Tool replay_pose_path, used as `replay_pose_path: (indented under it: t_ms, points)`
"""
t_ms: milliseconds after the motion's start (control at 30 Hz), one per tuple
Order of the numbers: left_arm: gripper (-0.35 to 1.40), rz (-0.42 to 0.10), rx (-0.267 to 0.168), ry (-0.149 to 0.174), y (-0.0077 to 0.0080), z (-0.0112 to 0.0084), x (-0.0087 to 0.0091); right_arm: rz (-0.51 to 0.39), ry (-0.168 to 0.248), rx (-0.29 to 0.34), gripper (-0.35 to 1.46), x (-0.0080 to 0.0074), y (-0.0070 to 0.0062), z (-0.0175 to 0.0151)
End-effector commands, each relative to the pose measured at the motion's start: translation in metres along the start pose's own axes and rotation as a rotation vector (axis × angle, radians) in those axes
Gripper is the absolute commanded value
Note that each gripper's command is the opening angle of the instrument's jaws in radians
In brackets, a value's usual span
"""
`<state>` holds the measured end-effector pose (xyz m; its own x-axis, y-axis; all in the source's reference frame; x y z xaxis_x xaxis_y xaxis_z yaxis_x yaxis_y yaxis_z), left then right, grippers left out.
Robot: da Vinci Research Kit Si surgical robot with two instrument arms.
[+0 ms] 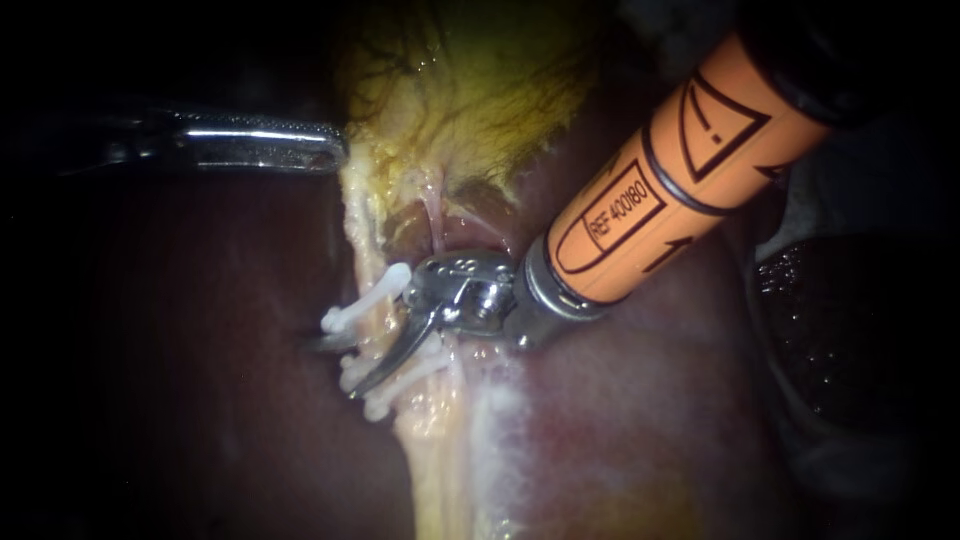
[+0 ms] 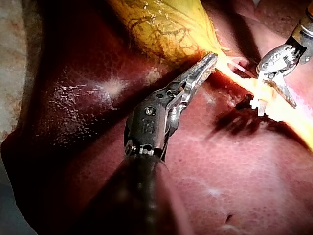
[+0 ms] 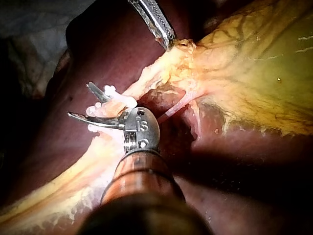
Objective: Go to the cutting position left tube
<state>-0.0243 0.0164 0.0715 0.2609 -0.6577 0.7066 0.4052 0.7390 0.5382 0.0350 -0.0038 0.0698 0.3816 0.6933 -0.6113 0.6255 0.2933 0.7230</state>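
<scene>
1. The right instrument enters from the upper right of the frame on an orange shaft. Its end effector, two thin blades, stands open at centre left.
2. The left tube, a pale strand running down the frame left of centre, passes between those parted blades. White clips cross it right at the blades.
3. The left instrument comes in from the upper left. Its end effector is closed on the edge of the yellow gallbladder, which fills the top centre.
4. The dark red liver lies behind everything, across the lower frame.
</scene>
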Motion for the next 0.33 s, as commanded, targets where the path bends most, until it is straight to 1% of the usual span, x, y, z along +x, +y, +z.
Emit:
replay_pose_path:
  t_ms: [33, 333]
  points:
    - [-0.35, 0.001, 0.001, 0.0, 0.0, 0.0, 0.0, 0.0, -0.002, 0.0, 1.19, 0.0, 0.0, 0.0]
    - [-0.35, 0.001, 0.003, 0.0, 0.0, 0.0001, 0.0001, 0.005, 0.001, -0.002, 1.19, -0.0001, 0.0002, -0.0001]
